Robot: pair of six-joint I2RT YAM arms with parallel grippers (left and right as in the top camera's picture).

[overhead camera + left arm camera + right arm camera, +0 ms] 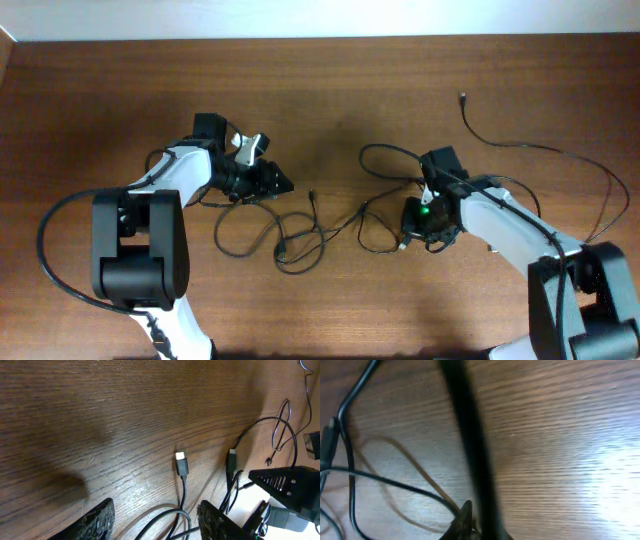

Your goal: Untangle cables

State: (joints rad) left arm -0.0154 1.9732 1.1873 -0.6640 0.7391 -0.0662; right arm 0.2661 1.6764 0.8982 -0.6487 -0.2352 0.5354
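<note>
Several thin black cables [292, 240] lie tangled on the wooden table between my two arms. My left gripper [278, 182] is at the left end of the tangle. In the left wrist view it [156, 506] stands open just above the wood, and a cable loop [175, 514] lies between its fingers. Beyond it are a silver-tipped plug [181, 462] and a second plug [232, 457]. My right gripper [412, 232] is at the tangle's right end. In the right wrist view it [472, 522] is shut on a cable [465, 420] that runs up, blurred, close to the camera.
Another thin cable [540, 148] runs loose from a plug at the back right across to the right arm's base. A cable loop [350, 475] lies on the wood left of the right gripper. The right arm [290, 485] shows at the right of the left wrist view.
</note>
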